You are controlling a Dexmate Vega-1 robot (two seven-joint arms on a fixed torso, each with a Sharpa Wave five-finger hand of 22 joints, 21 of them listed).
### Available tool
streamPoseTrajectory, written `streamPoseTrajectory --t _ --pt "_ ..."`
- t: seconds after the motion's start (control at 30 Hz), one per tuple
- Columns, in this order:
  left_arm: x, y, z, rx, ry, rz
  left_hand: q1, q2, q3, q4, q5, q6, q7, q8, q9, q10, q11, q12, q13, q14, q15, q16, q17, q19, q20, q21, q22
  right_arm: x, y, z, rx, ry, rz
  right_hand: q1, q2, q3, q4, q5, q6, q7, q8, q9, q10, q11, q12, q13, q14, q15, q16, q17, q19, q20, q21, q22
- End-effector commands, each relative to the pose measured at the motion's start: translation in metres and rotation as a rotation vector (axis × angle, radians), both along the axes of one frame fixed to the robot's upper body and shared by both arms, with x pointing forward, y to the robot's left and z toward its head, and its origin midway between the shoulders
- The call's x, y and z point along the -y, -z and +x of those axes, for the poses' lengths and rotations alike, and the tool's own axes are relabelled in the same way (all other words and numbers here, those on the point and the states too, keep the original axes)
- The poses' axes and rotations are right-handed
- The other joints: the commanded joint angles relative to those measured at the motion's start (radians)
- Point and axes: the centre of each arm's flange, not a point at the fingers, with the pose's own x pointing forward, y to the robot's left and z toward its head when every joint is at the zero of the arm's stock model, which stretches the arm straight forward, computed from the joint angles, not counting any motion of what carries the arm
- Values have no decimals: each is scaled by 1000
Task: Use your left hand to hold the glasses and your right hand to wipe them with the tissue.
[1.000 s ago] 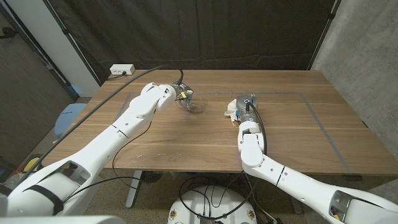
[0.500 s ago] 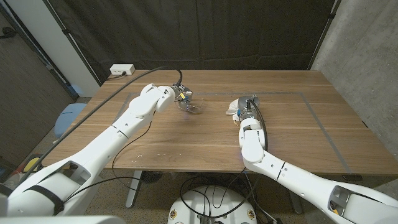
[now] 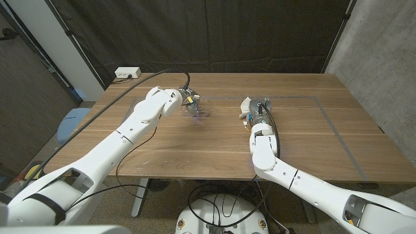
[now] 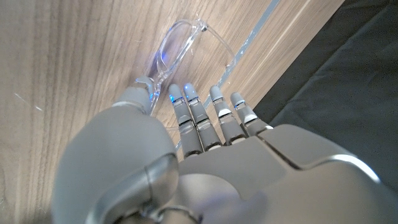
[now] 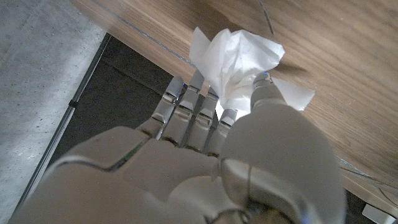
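We see our left hand point(image 4: 186, 155) releasing the clear glasses point(image 4: 186, 46) with fingers opening; our right hand point(image 5: 205, 149) releases the crumpled white tissue point(image 5: 239, 65).

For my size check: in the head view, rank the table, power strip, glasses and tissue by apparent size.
1. Table
2. Power strip and glasses: look alike, unranked
3. Tissue, mostly hidden by the right hand

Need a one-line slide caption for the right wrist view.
Right robot hand releasing a crumpled white paper tissue above the wooden table.
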Motion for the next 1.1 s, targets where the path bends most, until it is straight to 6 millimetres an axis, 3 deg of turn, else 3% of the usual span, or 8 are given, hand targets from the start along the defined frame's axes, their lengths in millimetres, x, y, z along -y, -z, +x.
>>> streamPoseTrajectory --t 0.03,0.2,0.37,0.43,0.6,0.8,1.03,1.1 --pt "-6 -5 -12 79 12 -31 -51 -17 -31 26 15 -54 4 -28 4 -44 9 -16 7 -25 -100 6 0 -11 -1 -5 4 4 -7 -6 -9 -17 25 -77 -22 -27 35 11 -66 12 -2 3 -69 16 5 -19 -69 -122 -4 -25 -13 17 -16 3" --pt "-15 -9 -22 175 65 -104 -105 -7 -57 63 29 -153 1 -79 7 -120 20 -43 11 -80 -77 -2 -5 -18 -1 -11 5 8 -11 -12 20 -52 64 -184 -8 -59 91 13 -141 36 -1 6 -147 37 7 -40 -154 -84 -3 -50 -39 38 -38 4" --pt "-29 -9 -32 326 137 -204 -112 3 -58 71 33 -154 -7 -83 7 -156 18 -61 6 -95 -82 -2 -11 -16 -4 -11 6 10 -16 -18 22 -71 105 -209 12 -59 104 9 -188 48 0 6 -213 43 5 -55 -211 -53 -3 -71 -72 60 -61 3" --pt "-33 -10 -35 356 158 -231 -114 12 -57 75 35 -170 -11 -92 6 -175 16 -75 2 -99 -82 2 -15 -19 -2 -13 6 10 -18 -20 6 -71 109 -235 6 -69 112 2 -232 58 -2 6 -258 74 6 -66 -260 -26 -4 -88 -108 81 -86 2" --pt "-41 -10 -43 395 195 -261 -119 18 -59 79 35 -196 -19 -107 5 -192 21 -92 -4 -110 -81 4 -22 -23 2 -15 6 3 -23 -21 -102 -18 89 -350 -62 -143 142 5 -394 82 -2 6 -427 156 7 -90 -418 65 -2 -144 -222 140 -180 1" --pt "-50 -10 -49 433 220 -298 -123 20 -60 82 35 -205 -27 -113 4 -193 19 -99 -8 -113 -81 7 -27 -28 3 -18 5 -4 -25 -23 -175 4 93 -391 -111 -194 148 29 -517 99 -2 6 -550 215 1 -97 -522 127 0 -181 -264 149 -238 2" --pt "-66 -12 -54 487 251 -388 -130 23 -64 88 35 -251 -33 -137 4 -192 22 -109 -14 -116 -80 11 -35 -30 4 -19 5 0 -30 -32 -148 -73 184 -405 -111 -206 154 40 -544 104 1 6 -586 233 4 -99 -557 165 1 -193 -271 155 -254 4" --pt "-70 -12 -58 526 261 -419 -136 27 -66 92 35 -271 -34 -148 3 -208 31 -122 -17 -118 -78 13 -39 -30 4 -20 5 1 -33 -36 -117 -94 212 -408 -98 -205 158 46 -546 73 4 5 -583 228 10 -100 -556 162 7 -199 -262 164 -256 4"
